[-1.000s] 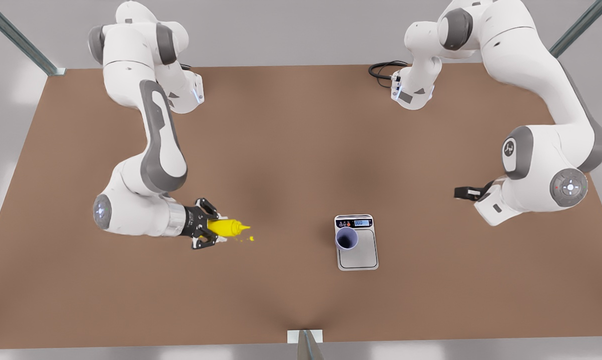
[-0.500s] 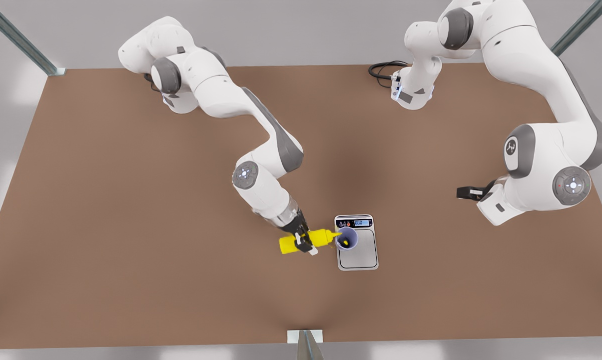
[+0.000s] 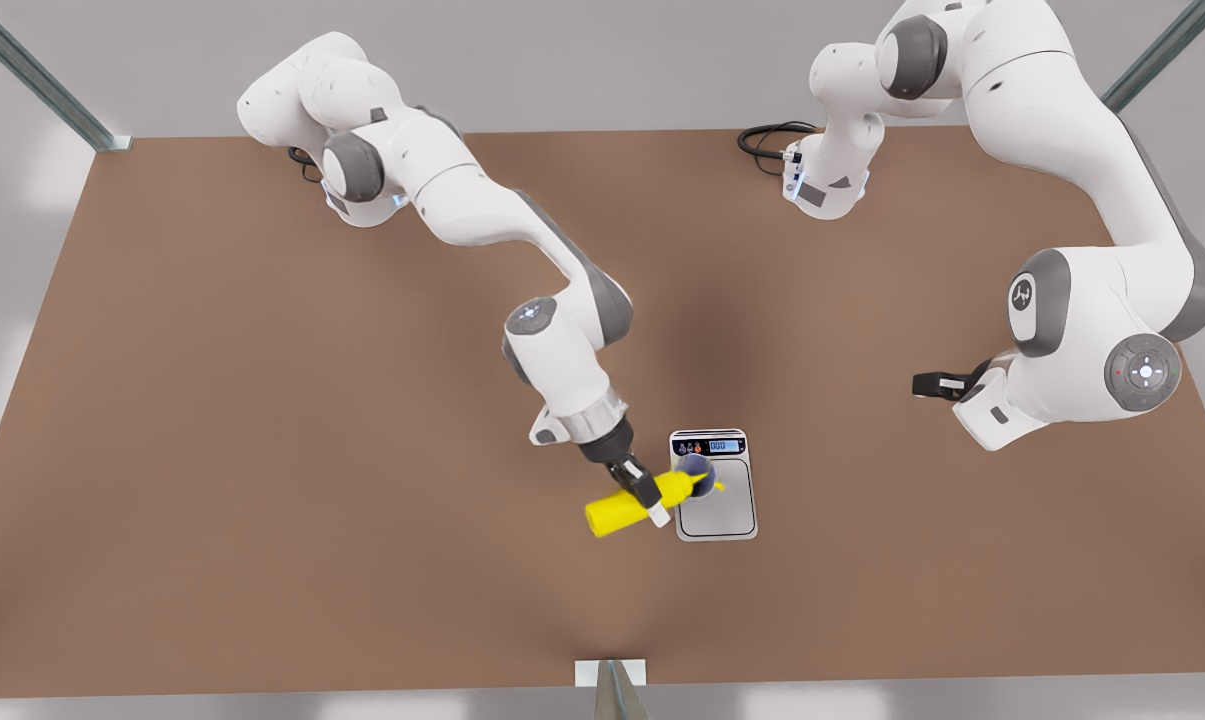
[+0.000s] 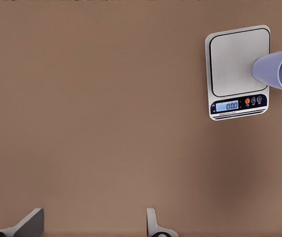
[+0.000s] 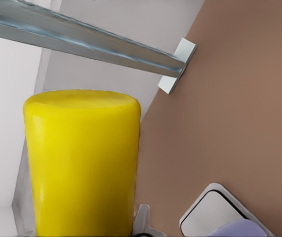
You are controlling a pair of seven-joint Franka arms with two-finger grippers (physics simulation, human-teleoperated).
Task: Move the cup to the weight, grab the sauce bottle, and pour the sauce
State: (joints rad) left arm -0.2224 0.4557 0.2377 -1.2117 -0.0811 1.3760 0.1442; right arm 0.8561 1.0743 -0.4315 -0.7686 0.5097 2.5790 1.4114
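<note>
Right gripper, clamped on sauce bottle, has tipped its nozzle further over cup at 3 o'clock — pouring underway; left gripper waits, fingers apart.

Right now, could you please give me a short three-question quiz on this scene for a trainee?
1. True or false: the cup stands on the weight.
2. Which holds the sauce bottle: A, the left gripper, or B, the right gripper?
3. Fill in: the tilted bottle's nozzle reaches over the ____.
Key: 1 true. 2 B; the left gripper waits at the front view's right, fingers open. 3 cup.
</note>
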